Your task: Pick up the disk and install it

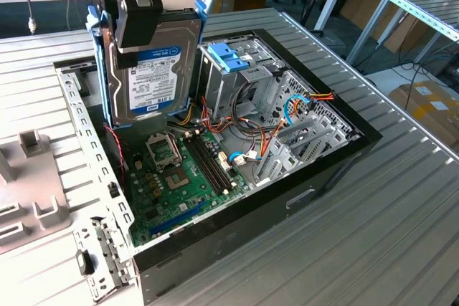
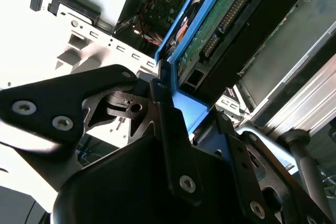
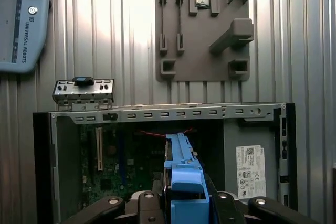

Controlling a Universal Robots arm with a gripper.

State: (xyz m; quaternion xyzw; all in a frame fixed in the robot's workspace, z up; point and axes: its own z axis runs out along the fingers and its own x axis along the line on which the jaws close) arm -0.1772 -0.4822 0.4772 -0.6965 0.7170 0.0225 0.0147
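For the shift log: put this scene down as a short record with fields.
held object: flat silver-black metal disk with blue plastic side rails, upright
holder: black gripper, shut on its top edge
location: over the green motherboard in the open black computer case
nearby: metal cage with light-blue plastic top, to the exterior view's right of the disk
installed: not yet

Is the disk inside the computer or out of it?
Out. The disk stands upright in the claw over the open computer case, clear of the metal cage with the blue top.
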